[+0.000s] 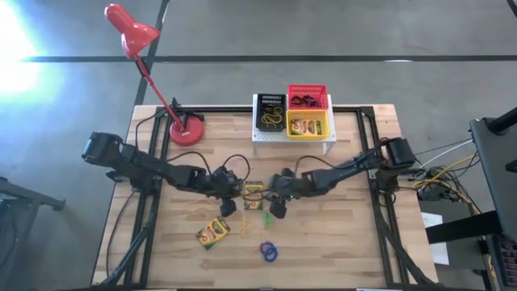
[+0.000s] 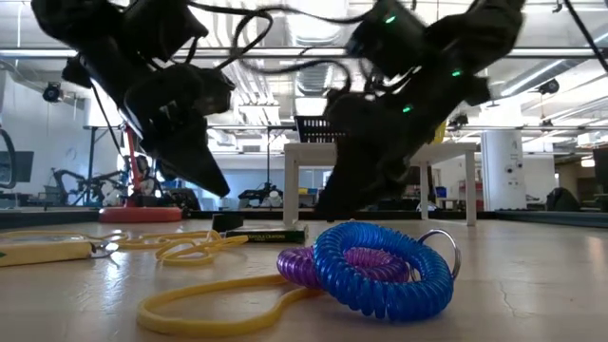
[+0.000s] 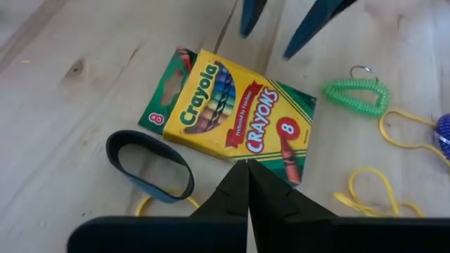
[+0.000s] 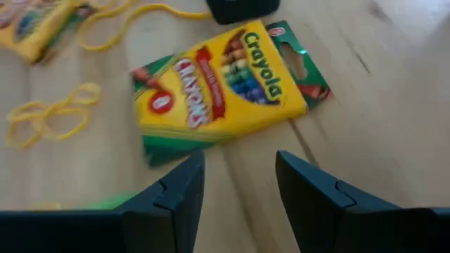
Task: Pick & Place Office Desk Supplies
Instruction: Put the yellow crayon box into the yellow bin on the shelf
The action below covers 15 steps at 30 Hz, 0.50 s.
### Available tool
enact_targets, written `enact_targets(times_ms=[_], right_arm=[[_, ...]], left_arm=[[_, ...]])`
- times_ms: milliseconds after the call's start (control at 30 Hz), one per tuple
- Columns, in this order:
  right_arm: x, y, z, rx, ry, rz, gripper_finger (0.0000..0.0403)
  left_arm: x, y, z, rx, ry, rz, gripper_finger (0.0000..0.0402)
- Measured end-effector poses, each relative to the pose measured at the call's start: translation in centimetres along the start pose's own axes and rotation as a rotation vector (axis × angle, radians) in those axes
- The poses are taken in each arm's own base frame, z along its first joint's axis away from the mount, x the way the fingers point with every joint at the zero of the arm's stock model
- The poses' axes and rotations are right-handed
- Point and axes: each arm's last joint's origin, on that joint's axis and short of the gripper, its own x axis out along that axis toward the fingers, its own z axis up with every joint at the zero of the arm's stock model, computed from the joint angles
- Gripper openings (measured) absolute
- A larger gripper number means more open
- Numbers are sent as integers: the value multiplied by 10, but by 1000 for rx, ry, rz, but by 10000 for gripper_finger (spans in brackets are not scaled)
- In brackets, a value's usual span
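From above, both arms are meeting at the centre of the desk [image 1: 323, 250] over a crayon box [image 1: 254, 192]; the left gripper [image 1: 227, 207] is hanging at its eight o'clock, the right gripper [image 1: 277, 209] at its four o'clock. At desk level, blue and purple coil rings [image 2: 370, 268] are lying in front. The left wrist camera is showing its jaws closed and empty; the right wrist camera is showing its jaws parted, empty, facing the box. The box's pickup is probably starting: the right jaws need lowering astride it.
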Motion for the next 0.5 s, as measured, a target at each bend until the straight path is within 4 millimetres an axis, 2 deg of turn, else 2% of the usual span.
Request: enact_targets(times_ms=[100,267,500], right_arm=[[9,-5,1,18,73,-57,172],[17,-7,9,4,97,-91,171],[36,-3,13,-73,99,-101,171]], left_arm=[[1,2,-4,-5,-29,-15,2],[2,7,-12,-22,-57,2,2],[20,15,-23,-78,-31,24,1]])
